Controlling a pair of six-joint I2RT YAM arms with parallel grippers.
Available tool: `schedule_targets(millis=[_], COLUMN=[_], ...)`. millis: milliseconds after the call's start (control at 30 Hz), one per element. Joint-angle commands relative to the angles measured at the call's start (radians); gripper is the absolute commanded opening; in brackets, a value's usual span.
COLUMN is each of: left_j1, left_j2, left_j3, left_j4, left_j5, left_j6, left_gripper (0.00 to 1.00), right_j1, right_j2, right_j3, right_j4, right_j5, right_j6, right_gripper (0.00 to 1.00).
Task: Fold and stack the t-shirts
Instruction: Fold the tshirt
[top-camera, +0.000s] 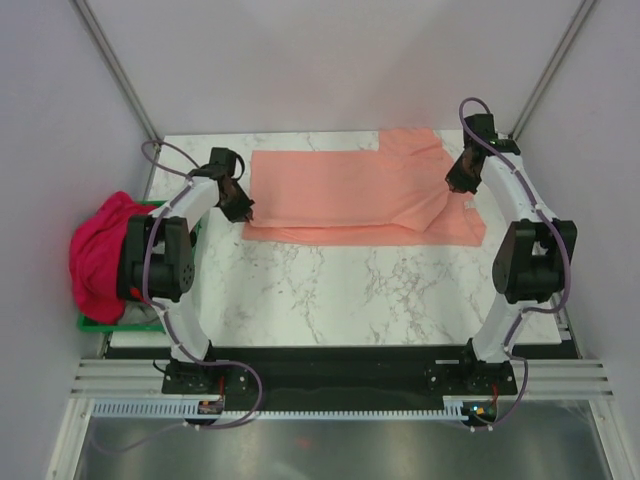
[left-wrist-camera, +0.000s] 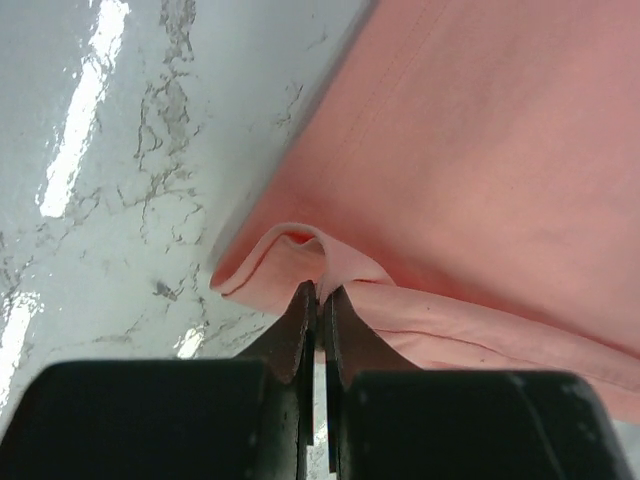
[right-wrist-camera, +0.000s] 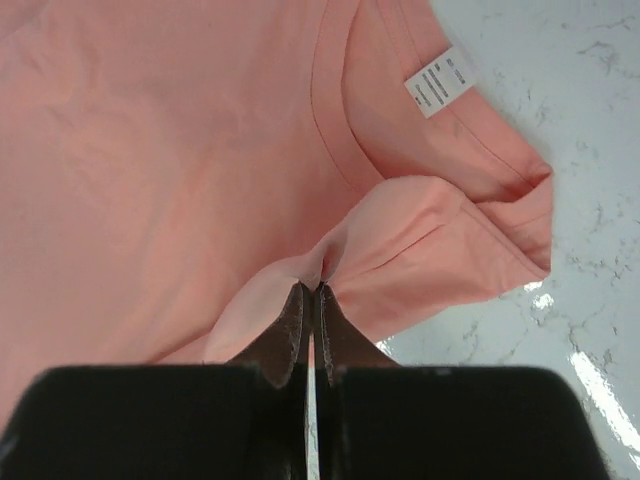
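I have my left hand (left-wrist-camera: 318, 292) clenched on a corner of the salmon-pink t-shirt (top-camera: 350, 195), spread at upper centre of the marble surface (top-camera: 330, 290), and my right hand (right-wrist-camera: 310, 290) clenched on its sleeve fold, and both pinches look thin, so uneven pulling could slip cloth free.

salmon-pink t-shirt (top-camera: 350, 195): plain, matte, short-sleeved; lies mostly flat on the far half of the marble table (top-camera: 330, 290)
shape: long band running left to right, folded over on itself, wider and more rumpled at the right end
left end: edge lifted into a small loop, pinched in the left gripper (left-wrist-camera: 320, 290)
right end: sleeve fold bunched up and pinched in the right gripper (right-wrist-camera: 312, 287)
neck: ribbed collar (right-wrist-camera: 335, 120) facing up, white label (right-wrist-camera: 442, 80) showing
magenta-pink t-shirt (top-camera: 98, 255): unfolded, crumpled heap, off the table's left edge, on the green crate (top-camera: 100, 323)
relation: the two shirts well apart
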Motion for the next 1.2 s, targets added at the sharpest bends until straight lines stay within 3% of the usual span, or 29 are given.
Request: schedule_targets(millis=[0,67,133,167,200,233,267,333,400,500,533,633,733,933,1167], left_j1=[0.02,0.034,0.052,0.06,0.066,0.072,0.072,0.069,0.066,0.055,0.049,0.048,0.048,0.048,0.048], left_j2=[0.061,0.112,0.153,0.189,0.208,0.216,0.214,0.155,0.045,-0.053,-0.103,-0.189,-0.235,-0.226,-0.134], left_j3=[0.066,0.105,0.146,0.198,0.227,0.255,0.292,0.295,0.234,0.118,0.082,-0.124,-0.258,-0.36,-0.354], left_j4=[-0.012,-0.012,-0.018,-0.036,-0.055,-0.079,-0.11,-0.136,-0.135,-0.113,-0.103,-0.011,0.09,0.201,0.258], left_j5=[0.039,0.077,0.1,0.138,0.155,0.168,0.18,0.145,0.09,0.05,0.045,0.06,0.106,0.117,0.117], left_j6=[0.036,0.035,0.041,0.056,0.068,0.084,0.12,0.136,0.145,0.153,0.154,0.139,0.101,0.059,0.033], left_gripper=[0.02,0.02,0.08,0.15,0.66,0.85,0.99,1.0,1.0,0.99,0.98,0.96,0.92,0.9,0.83], right_j1=[0.003,0.003,0.003,0.003,0.003,0.0,0.0,-0.006,-0.029,-0.08,-0.095,-0.163,-0.245,-0.255,-0.262], right_j2=[0.126,0.189,0.287,0.324,0.398,0.429,0.452,0.437,0.312,0.068,0.011,-0.15,-0.211,-0.14,-0.036], right_j3=[0.111,0.198,0.322,0.373,0.493,0.55,0.601,0.617,0.506,0.106,-0.1,-0.405,-0.577,-0.641,-0.619], right_j4=[0.031,0.024,-0.001,-0.01,-0.038,-0.058,-0.09,-0.136,-0.077,0.114,0.157,0.276,0.373,0.461,0.508], right_j5=[0.053,0.087,0.11,0.11,0.057,0.034,0.044,0.082,0.084,-0.028,-0.06,-0.149,-0.262,-0.316,-0.306], right_j6=[-0.013,-0.011,-0.021,-0.028,-0.074,-0.105,-0.114,-0.128,-0.122,-0.081,-0.073,-0.065,-0.079,-0.076,-0.082], right_gripper=[0.0,0.0,0.0,0.12,0.5,0.95,0.98,0.98,0.98,0.98,0.98,0.98,0.97,0.94,0.79])
